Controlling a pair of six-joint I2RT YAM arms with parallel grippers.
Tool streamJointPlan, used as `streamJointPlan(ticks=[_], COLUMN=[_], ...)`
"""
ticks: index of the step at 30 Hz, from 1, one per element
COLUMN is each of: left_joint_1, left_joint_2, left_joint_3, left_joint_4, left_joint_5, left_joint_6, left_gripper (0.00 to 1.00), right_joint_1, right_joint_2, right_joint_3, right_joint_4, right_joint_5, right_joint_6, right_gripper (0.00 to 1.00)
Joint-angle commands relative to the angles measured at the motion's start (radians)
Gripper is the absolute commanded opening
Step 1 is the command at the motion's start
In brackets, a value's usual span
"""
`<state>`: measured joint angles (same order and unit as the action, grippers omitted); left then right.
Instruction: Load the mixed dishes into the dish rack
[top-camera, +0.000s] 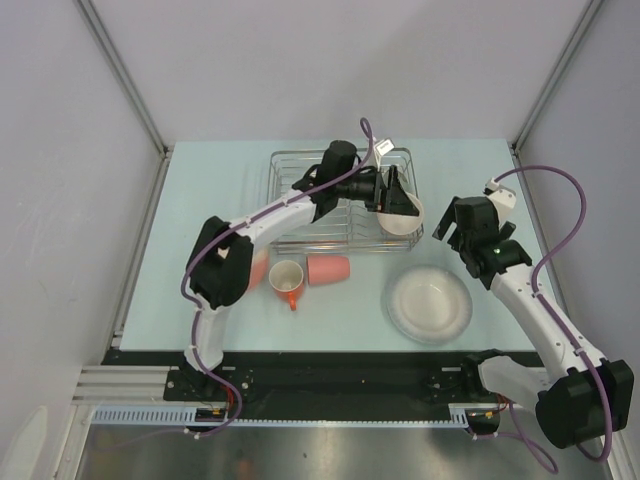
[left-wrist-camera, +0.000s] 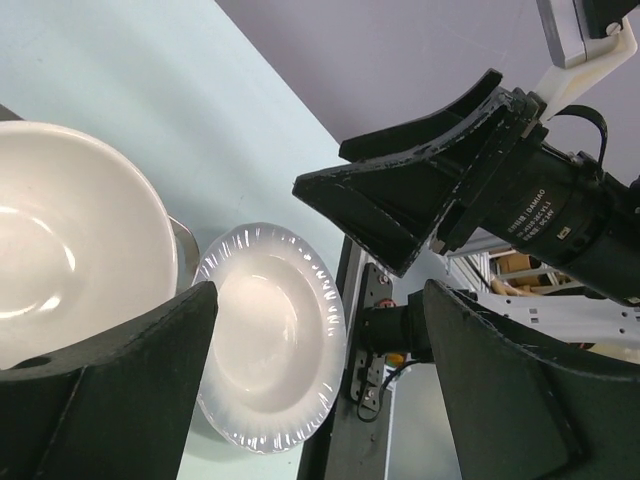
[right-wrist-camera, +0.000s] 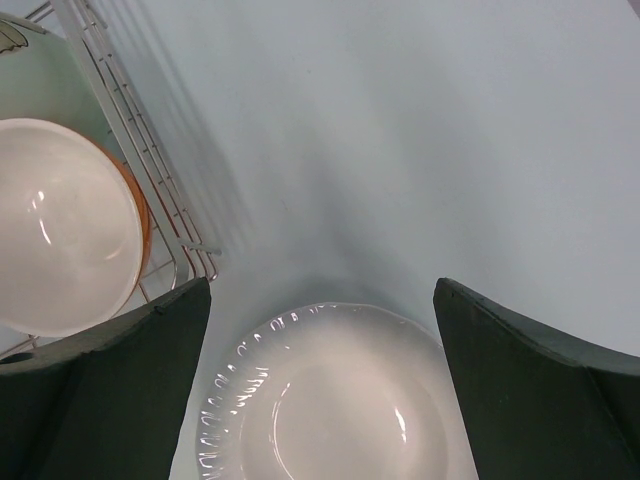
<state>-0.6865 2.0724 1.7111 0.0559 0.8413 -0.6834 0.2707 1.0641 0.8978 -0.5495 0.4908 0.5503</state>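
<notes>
The dish rack (top-camera: 300, 165) stands at the back middle of the table. A small white bowl (top-camera: 401, 222) sits at its right end, with an orange edge showing under it in the right wrist view. My left gripper (top-camera: 398, 197) hovers open just over that bowl (left-wrist-camera: 70, 240), which lies outside its left finger (left-wrist-camera: 110, 390); nothing is between the jaws. The large whitish plate (top-camera: 430, 303) lies on the table right of the rack. My right gripper (top-camera: 452, 228) hangs open above the plate's (right-wrist-camera: 340, 400) far edge. Something pale green (right-wrist-camera: 35, 80) shows inside the rack (right-wrist-camera: 150, 190).
An orange-handled white mug (top-camera: 287, 280) and a pink tumbler (top-camera: 328, 269) on its side lie in front of the rack. A pink plate (top-camera: 259, 268) is partly hidden under my left arm. Grey walls close in on both sides.
</notes>
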Motion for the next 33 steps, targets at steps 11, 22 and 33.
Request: streamJointPlan(ticks=[11, 22, 33], left_joint_1=[-0.024, -0.145, -0.22], left_joint_2=[-0.005, 0.048, 0.098], left_joint_3=[0.15, 0.18, 0.211], left_joint_4=[-0.247, -0.418, -0.432], left_joint_5=[-0.16, -0.54, -0.68], left_joint_6=[0.441, 0.821, 0.933], left_gripper=[0.89, 0.93, 0.94], right_joint_1=[-0.005, -0.065, -0.088], right_joint_2=[-0.007, -0.111, -0.203], right_joint_3=[0.016, 0.012, -0.042], right_joint_4=[0.002, -0.01, -0.009], right_joint_5=[0.034, 0.092, 0.052], right_joint_6=[0.022, 0.042, 0.039], right_gripper=[1.0, 1.0, 1.0])
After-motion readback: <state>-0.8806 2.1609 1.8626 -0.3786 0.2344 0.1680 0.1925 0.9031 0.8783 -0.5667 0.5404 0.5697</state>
